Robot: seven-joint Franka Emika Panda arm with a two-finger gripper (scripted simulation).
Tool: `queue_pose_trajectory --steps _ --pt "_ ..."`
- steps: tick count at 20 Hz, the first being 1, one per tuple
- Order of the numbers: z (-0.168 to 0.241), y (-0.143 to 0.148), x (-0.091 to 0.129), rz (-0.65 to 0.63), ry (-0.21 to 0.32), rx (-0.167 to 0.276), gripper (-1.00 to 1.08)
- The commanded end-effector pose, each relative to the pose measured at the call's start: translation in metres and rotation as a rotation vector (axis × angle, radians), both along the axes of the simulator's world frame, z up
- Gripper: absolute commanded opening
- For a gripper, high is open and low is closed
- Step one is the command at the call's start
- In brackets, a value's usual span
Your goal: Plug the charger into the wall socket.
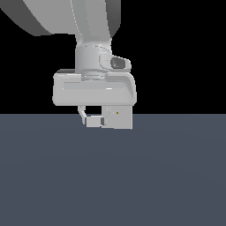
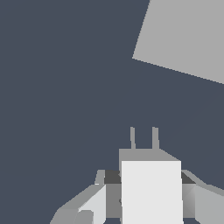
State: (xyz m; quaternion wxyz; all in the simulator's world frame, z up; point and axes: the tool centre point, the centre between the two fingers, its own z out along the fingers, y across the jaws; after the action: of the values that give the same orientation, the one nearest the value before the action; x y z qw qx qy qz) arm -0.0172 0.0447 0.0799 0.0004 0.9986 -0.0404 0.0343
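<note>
The charger (image 1: pixel 93 121) is a small white-grey cube held between the fingers of my gripper (image 1: pixel 93 123), just above the dark floor. In the wrist view the charger (image 2: pixel 151 188) fills the gap between the fingers (image 2: pixel 89 204), and its two thin prongs (image 2: pixel 132 138) stick out forward. My gripper (image 2: pixel 148 210) is shut on it. The wall socket (image 1: pixel 120 117) is a flat light grey upright plate with a tiny yellowish dot, right beside the charger on the exterior view's right. In the wrist view the wall socket (image 2: pixel 183 39) lies ahead of the prongs and off to one side, apart from them.
A plain dark blue-grey floor (image 1: pixel 113 176) stretches under everything. The arm's big grey links (image 1: pixel 88 22) rise above the hand and the hand's wide white housing hides the upper part of the plate in the exterior view.
</note>
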Motion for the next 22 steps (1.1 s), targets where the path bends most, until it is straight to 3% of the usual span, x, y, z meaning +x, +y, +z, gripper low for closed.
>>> queue_pose_trajectory --steps 1,11,22 --pt "0.005 -0.007 0.005 -0.074 0.000 0.000 -1.00" --pt "0.018 -0.025 0.014 -0.256 0.002 -0.001 -1.00" --pt "0.020 -0.028 0.015 -0.284 0.002 -0.002 -1.00"
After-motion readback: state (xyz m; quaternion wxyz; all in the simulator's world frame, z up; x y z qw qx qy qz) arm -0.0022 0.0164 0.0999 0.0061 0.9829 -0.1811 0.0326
